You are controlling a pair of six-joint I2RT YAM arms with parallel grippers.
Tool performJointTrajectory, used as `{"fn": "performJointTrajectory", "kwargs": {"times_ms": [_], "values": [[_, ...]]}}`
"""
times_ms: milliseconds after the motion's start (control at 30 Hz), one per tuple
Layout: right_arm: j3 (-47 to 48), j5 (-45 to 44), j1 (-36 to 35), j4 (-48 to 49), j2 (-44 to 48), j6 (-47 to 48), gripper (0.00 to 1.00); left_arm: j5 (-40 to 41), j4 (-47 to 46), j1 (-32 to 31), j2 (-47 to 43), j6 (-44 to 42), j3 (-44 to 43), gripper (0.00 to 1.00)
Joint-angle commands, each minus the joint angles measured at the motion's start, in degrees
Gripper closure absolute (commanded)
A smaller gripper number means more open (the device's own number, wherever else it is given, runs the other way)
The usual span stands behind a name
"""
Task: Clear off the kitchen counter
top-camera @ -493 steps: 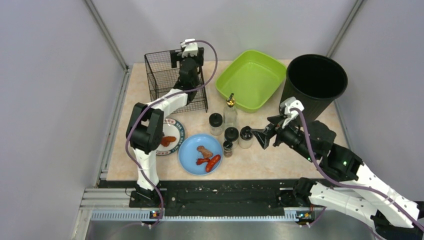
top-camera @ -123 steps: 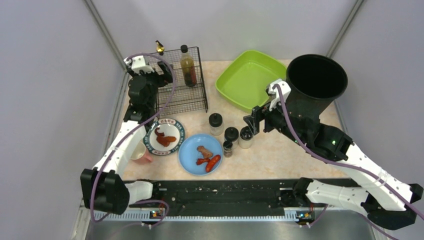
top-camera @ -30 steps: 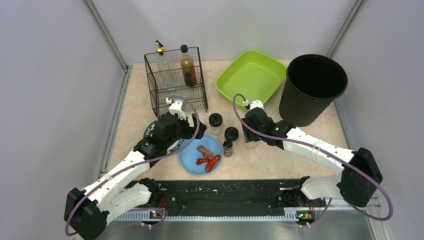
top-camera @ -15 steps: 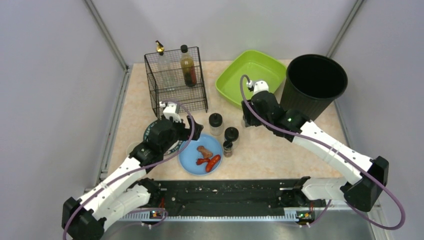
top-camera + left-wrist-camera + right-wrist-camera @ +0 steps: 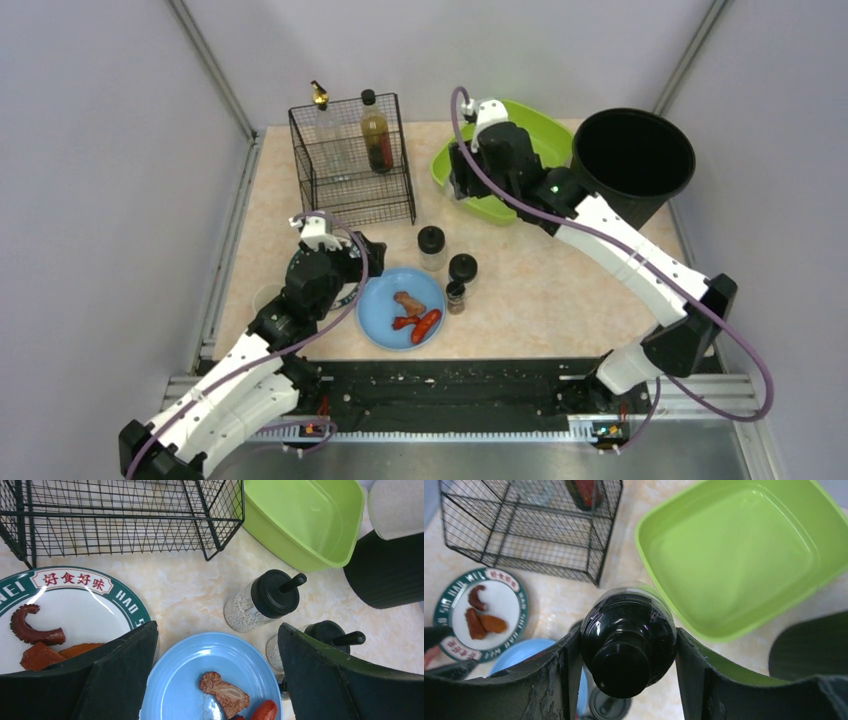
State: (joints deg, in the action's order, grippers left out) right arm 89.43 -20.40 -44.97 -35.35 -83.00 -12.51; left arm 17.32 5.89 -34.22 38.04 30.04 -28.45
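Observation:
The kitchen counter (image 5: pixel 560 290) is a beige marbled worktop. My right gripper (image 5: pixel 460 185) is shut on a clear shaker jar with a black cap (image 5: pixel 626 640) and holds it in the air over the counter, by the left edge of the green tub (image 5: pixel 545 140). My left gripper (image 5: pixel 358 256) is open and empty, low over the gap between the green-rimmed plate (image 5: pixel 65 615) and the blue plate (image 5: pixel 400 305). In the left wrist view its fingers (image 5: pixel 100 680) frame the blue plate (image 5: pixel 200 655), which holds meat and sausage pieces.
Two black-capped shakers (image 5: pixel 431 245) (image 5: pixel 462 268) and a small jar (image 5: pixel 455 295) stand mid-counter. A wire basket (image 5: pixel 350 170) with two bottles stands back left. A black bin (image 5: pixel 630 160) stands back right. A pale cup (image 5: pixel 265 297) sits by the left edge.
My right gripper has lifted a shaker off the counter and carried it back and left, past the green tub's edge. My left gripper has drawn back well toward the near side.

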Motion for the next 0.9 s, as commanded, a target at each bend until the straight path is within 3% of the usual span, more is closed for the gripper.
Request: {"fn": "performJointTrajectory", "kwargs": {"times_ms": [0,333,867], "values": [[9.9,4.5,-0.4,7.5,-6.0,1.4,1.0,3.4,-1.9,-0.2,-2.1,1.8,0.4,0.07],[26.8,9.2,-0.6,10.0,-19.5,2.3,1.0,6.1,-2.8,-0.2,-7.0,4.4,3.1,0.09],[38.0,9.3,-0.6,19.7,-35.1,4.6,1.0,10.7,-2.6,-0.2,-16.2,6.4,6.3,0.12]]}}
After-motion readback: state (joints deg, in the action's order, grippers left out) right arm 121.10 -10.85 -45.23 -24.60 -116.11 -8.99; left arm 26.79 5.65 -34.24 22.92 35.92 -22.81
